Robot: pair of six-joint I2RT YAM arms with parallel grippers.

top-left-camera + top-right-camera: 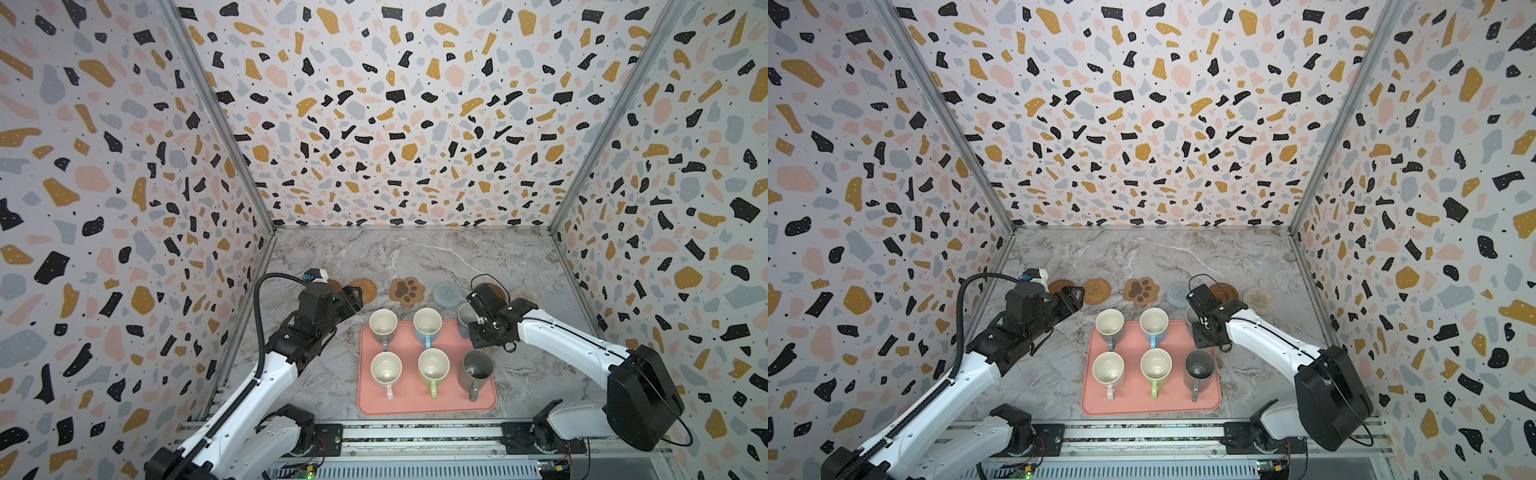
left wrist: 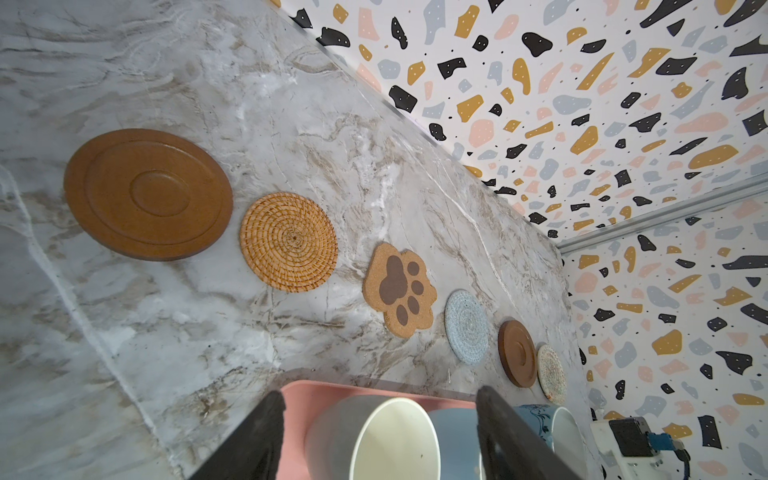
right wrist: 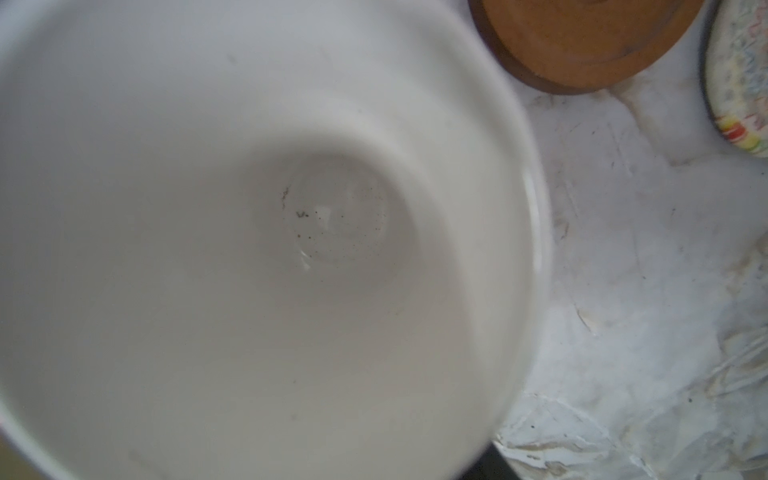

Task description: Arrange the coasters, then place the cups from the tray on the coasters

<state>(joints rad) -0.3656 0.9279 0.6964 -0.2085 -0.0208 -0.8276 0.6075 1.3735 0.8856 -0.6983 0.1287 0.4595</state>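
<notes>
Terrazzo walls [image 1: 374,104] box in the marble table [image 1: 415,253]. On the left, the left gripper [image 1: 355,297] hangs wide open, empty, by the tray [image 1: 415,405]. Coasters [image 1: 405,291] line up behind, six mugs [image 1: 432,368] stand on the tray, and the right gripper [image 1: 478,316] is down over the far-right mug [image 3: 249,249]; whether it has hold, I can't tell.

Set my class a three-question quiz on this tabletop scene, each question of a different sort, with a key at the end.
1. True or false: the left gripper stands open, holding nothing.
2. Which coaster lies between the rattan round and the grey-blue crochet round? A: paw-print shape. B: cream woven round. C: glossy brown disc.
3. Count the mugs in the near row of the tray.

Key
1. True.
2. A.
3. Three: pink mug, light green mug, dark grey mug.
</notes>
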